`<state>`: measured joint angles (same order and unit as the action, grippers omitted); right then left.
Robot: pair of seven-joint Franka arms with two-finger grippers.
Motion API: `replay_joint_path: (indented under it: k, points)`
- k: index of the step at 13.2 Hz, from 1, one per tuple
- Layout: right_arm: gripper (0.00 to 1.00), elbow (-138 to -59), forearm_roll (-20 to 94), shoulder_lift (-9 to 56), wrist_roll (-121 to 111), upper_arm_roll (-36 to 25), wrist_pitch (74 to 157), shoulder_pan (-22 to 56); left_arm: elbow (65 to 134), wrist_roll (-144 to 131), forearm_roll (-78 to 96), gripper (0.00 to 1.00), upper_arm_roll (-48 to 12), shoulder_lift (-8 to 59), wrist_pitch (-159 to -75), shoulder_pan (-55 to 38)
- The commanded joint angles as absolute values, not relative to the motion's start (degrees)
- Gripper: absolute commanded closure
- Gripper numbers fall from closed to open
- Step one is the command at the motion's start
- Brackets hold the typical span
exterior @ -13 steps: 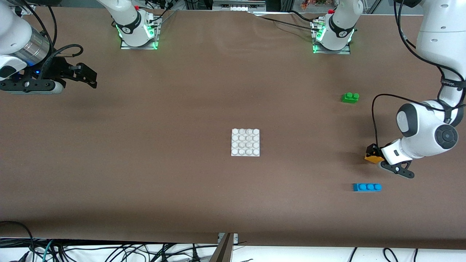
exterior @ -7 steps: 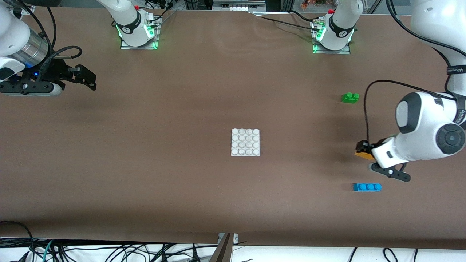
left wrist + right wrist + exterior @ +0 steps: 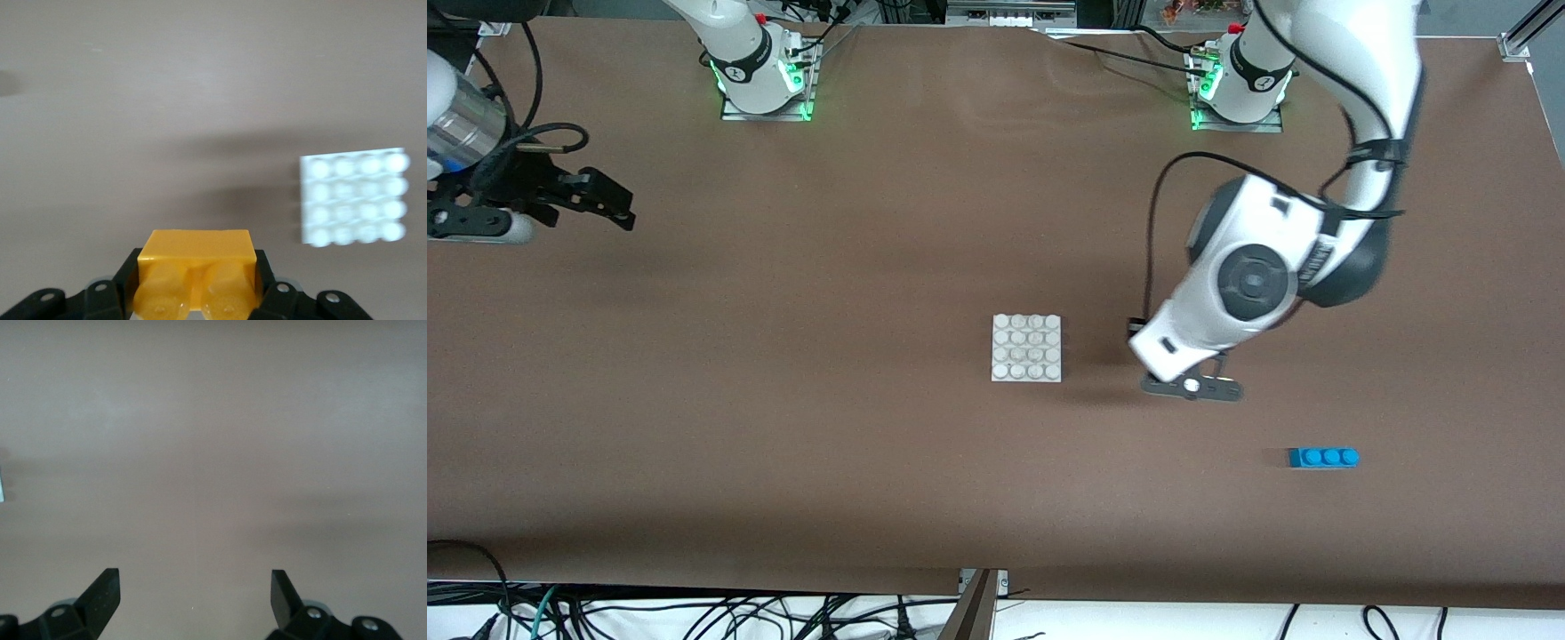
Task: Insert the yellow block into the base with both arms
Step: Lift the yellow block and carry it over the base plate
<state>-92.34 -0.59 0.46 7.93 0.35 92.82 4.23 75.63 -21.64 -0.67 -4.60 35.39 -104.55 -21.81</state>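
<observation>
The yellow block (image 3: 195,257) shows in the left wrist view, clamped between the black fingers (image 3: 119,293) of my left gripper (image 3: 195,287). In the front view the left arm's wrist covers the block and most of the left gripper (image 3: 1136,331), which hangs over the table beside the base, toward the left arm's end. The white studded base (image 3: 1026,348) lies flat mid-table; it also shows in the left wrist view (image 3: 352,198). My right gripper (image 3: 615,207) is open and empty, held over bare table at the right arm's end; its fingers (image 3: 100,595) are wide apart.
A blue three-stud brick (image 3: 1323,457) lies nearer to the front camera than the left arm's hand, toward the left arm's end. The left arm's wrist covers the spot where a green brick lay. The arm bases (image 3: 760,67) stand along the table's top edge.
The left arm has swung the yellow block from near the blue brick toward the base, and now covers the green brick. The right gripper has drifted slightly toward its end of the table.
</observation>
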Motion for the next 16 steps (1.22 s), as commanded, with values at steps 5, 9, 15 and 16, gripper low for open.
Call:
replay_joint_path:
  k: [5, 9, 15, 16]
  points:
    - [0.00, -89.12, 0.53, 0.88, 7.30, 0.00, 91.84, 3.87, 67.24, -34.98, 1.76, 0.72, -3.52, 47.45, -114.94, -33.64]
    - [0.00, -89.30, 0.62, 1.14, 7.29, 0.26, 91.93, 4.13, 67.59, -36.39, 1.67, 0.72, -3.34, 51.50, -115.93, -35.42]
    - [0.00, -89.12, 0.96, 3.34, 7.56, 0.44, 92.20, 4.31, 68.29, -36.04, 1.67, 0.72, -3.43, 52.56, -116.01, -35.68]
    - [0.00, -89.12, 1.31, 3.43, 7.56, 0.44, 92.46, 4.31, 68.29, -36.04, 1.58, 0.72, -3.43, 52.65, -116.19, -35.94]
